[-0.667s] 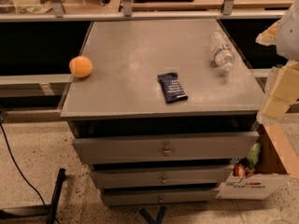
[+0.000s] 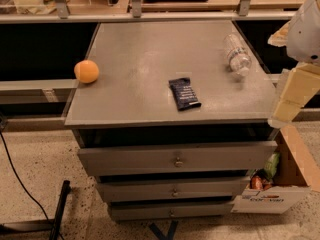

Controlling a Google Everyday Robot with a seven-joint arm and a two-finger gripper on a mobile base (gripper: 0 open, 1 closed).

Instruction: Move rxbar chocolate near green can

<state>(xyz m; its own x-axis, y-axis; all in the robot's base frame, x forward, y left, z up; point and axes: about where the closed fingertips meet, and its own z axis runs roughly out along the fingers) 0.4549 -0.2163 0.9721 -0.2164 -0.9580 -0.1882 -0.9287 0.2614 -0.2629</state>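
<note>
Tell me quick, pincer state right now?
Pincer: at the right edge, beside the cabinet top, apart from the rxbar chocolate; open.

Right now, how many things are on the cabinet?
3: orange at left edge, snack bar in the middle, bottle lying back right. The gripper hangs beside the cabinet's right edge.

- My gripper (image 2: 286, 106) hangs just off the cabinet's (image 2: 150, 111) right front corner. The arm above it is cut off by the right edge.
- The pale lettering on the rxbar chocolate (image 2: 184, 93) is too small to read.
- The cardboard box (image 2: 295, 176) is partly hidden behind the drawers, and I cannot make out its contents.
</note>
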